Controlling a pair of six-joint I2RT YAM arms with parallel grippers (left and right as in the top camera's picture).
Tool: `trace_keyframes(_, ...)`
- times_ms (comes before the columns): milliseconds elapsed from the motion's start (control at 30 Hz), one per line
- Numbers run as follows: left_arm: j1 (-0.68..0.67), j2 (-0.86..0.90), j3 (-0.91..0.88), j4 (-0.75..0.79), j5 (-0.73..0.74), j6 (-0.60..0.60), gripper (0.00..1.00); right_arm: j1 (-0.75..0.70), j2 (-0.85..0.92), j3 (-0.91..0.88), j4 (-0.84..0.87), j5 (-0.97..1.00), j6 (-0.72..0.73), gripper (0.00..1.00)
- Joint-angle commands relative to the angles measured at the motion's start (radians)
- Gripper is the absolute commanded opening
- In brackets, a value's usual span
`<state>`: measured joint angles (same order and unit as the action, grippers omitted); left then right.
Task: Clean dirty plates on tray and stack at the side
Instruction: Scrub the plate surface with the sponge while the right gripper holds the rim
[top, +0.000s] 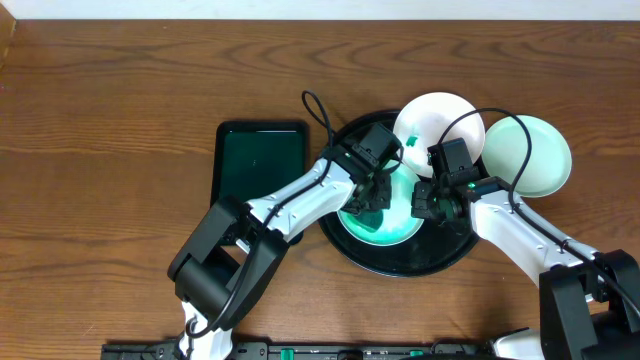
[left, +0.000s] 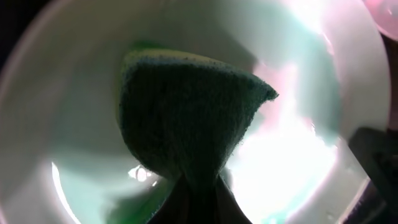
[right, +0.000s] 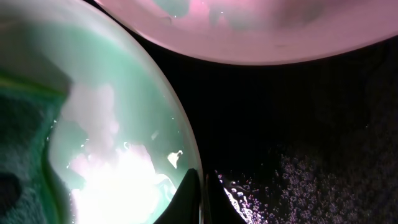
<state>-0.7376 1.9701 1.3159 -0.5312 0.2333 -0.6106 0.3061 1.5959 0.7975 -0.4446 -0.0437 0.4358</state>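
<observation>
**Sponge on the near plate, rim pinched from the right**

No brand, label or writing can be read on anything in view; the left gripper (top: 372, 198) is closed tight on a green sponge (left: 186, 112), which fans out from its fingertips and presses flat on the glossy inside of the near plate (top: 392, 228); the right gripper (right: 200, 194) is closed too, its two fingertips pinching that plate's right rim, one above and one below the edge. The near plate, pale mint, lies inside the black tray (top: 440, 255), toward its left; wet specks glint on the tray floor by the right fingers. Left of the tray on the wooden table (top: 110, 120) sits a dark green rectangular tray (top: 262, 160); the far plate (top: 440, 112), white, lies over the black tray's far rim; the right-hand plate (top: 535, 158) rests on the table, just beside the tray's far right.
</observation>
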Motion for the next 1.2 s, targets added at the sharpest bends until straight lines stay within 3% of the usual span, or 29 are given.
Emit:
trace_keyframes(0,-0.028,-0.056,-0.003,-0.007,0.114,0.022,0.07,0.010,-0.018,0.008,0.007,-0.014,-0.015,0.01)
trace_keyframes(300,-0.027,-0.243,-0.003,-0.023,-0.063,0.034,0.07,0.010,-0.018,0.008,0.007,-0.014,-0.015,0.01)
trace_keyframes(567,-0.027,-0.244,-0.003,-0.075,-0.251,0.034,0.07,0.010,-0.018,0.008,0.008,-0.015,-0.015,0.01)
trace_keyframes(1167,-0.027,-0.202,-0.005,-0.071,-0.325,0.034,0.07,0.010,-0.018,0.008,0.010,-0.018,-0.015,0.01)
